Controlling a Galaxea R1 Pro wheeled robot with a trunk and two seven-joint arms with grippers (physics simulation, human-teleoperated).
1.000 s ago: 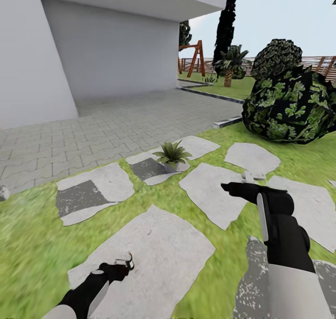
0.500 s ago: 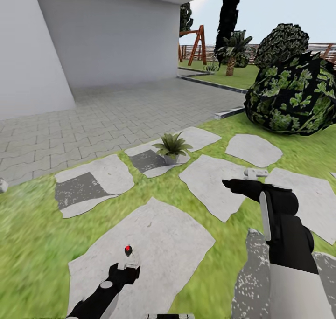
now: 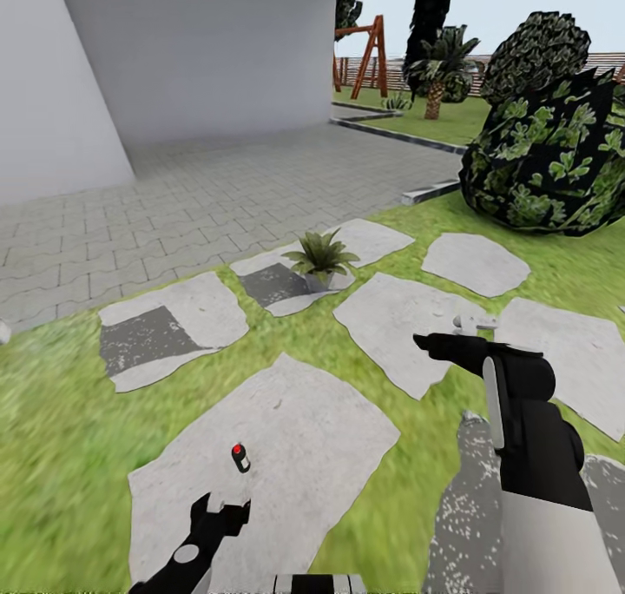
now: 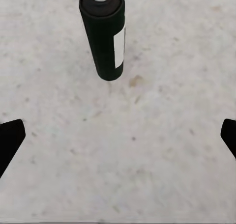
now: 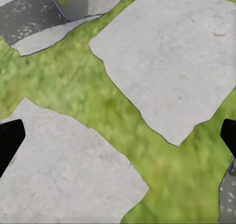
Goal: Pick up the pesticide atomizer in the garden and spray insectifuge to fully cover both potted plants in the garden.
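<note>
a: atomizer [image 4: 104, 33] check, left jaws first. what's between them?

b: nothing. left gripper [image 3: 215, 518] is spread wide, both tips at the edges of the wrist view with bare stone [image 3: 269, 464] between. the atomizer stands upright on that stone, just ahead of the tips, red tip [image 3: 237, 448] up, label to one side. no contact.

a: right side?

b: right gripper [image 3: 434, 345] is also wide open and empty, held out over grass [image 3: 52, 455] and stones, well apart from the atomizer. one plant [image 3: 321, 255] in its grey pot sits further off on another stone.

a: risks?

b: judgement only. the atomizer is narrow and stands free, so a fingertip that arrives off-centre could knock it over and let it roll onto the grass. it also sits ahead of the jaws rather than between them; closing now would catch air. gripping high near the trigger head could squeeze out spray well short of the plant. a low grip on the smooth body may slip when lifted.

a: the plant?

b: no white specks that i can make out; too small to be sure.
</note>
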